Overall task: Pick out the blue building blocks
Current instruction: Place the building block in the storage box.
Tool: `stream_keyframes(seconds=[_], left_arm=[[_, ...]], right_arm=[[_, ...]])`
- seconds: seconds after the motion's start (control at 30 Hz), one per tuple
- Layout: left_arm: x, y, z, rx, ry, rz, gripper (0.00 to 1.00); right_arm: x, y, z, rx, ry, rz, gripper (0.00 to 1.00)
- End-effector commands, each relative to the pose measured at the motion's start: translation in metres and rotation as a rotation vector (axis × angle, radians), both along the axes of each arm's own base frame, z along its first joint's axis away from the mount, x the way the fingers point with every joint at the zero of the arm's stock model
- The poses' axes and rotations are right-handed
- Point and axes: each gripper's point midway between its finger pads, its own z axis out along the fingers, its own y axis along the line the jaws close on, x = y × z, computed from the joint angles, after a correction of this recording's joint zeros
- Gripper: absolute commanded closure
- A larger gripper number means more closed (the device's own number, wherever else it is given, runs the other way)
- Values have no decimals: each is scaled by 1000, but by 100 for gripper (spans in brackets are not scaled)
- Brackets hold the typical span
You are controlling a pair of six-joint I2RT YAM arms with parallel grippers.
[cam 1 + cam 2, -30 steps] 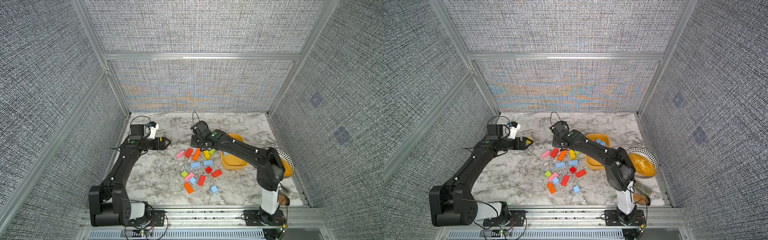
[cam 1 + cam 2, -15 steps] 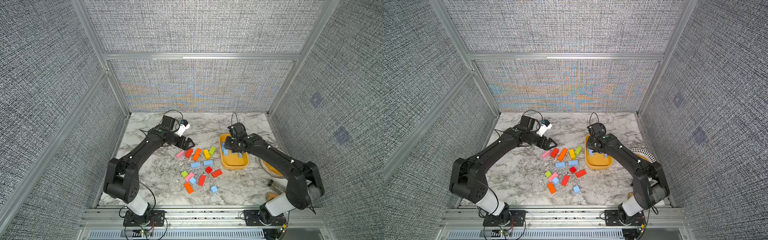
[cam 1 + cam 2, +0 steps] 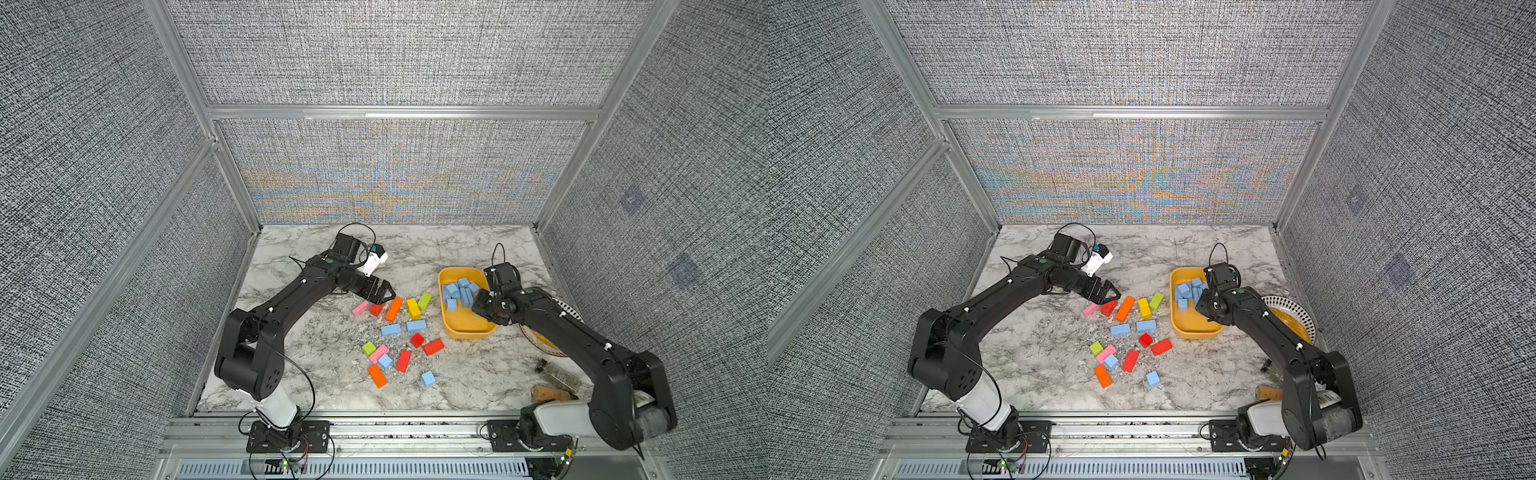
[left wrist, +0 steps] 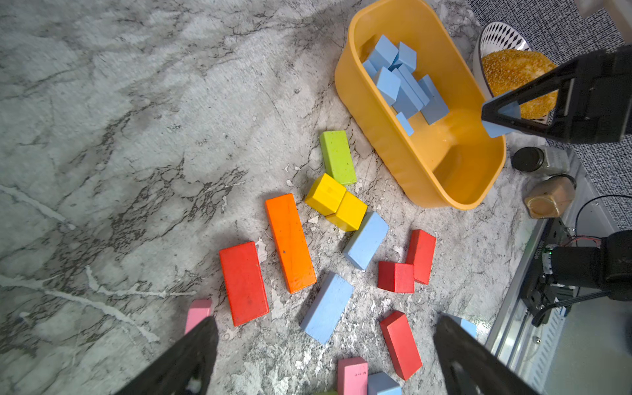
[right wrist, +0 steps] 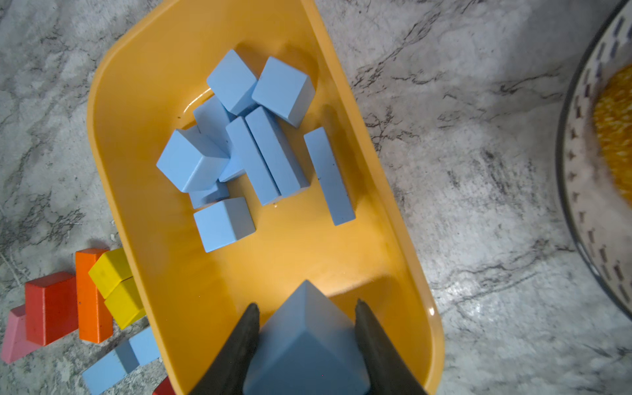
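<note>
The right pincer (image 5: 306, 305) is pinching a blue block (image 5: 307, 352) over the nearest end of the yellow tub (image 5: 113, 178), and a heap of blue building blocks (image 5: 260, 154) lies in the tub just ahead of it. The left pincer (image 4: 325, 321) is spread wide and holds nothing, hovering above the worktop (image 4: 102, 136). A loose blue brick (image 4: 326, 307) lies below its gap and a second blue brick (image 4: 366, 239) just beyond, among red, orange and yellow blocks (image 4: 290, 242).

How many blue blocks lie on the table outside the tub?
4. Two blue bricks side by side mid-pile, a blue cube beside a pink block, another cube alone nearest the robot's bases. None appear hidden.
</note>
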Motion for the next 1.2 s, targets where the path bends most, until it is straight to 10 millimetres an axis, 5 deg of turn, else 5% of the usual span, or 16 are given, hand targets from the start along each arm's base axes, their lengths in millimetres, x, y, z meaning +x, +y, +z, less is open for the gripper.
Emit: stream_keyframes(seconds=[0.0,0.3,0.5,0.83,1.03,1.17], left_arm=[[0,-1,0,9,-2,-5,0],[6,-3,-3,23,10,-6,0],[7,-3,-3,30,15,-9,0],[-3,3,-4,75,-9,-89,0],[-22,12,-6,148,-70,-279,7],[-42,16,-21,216,-157,-473,12]], right_arm=[[-1,6,-7,17,27,6,79],[25,39,-12,-13,47,95,71],[38,36,-19,-70,73,72,52],[47,40,4,-70,7,67,45],[57,94,51,31,-198,147,45],[53,142,56,120,-270,232,47]])
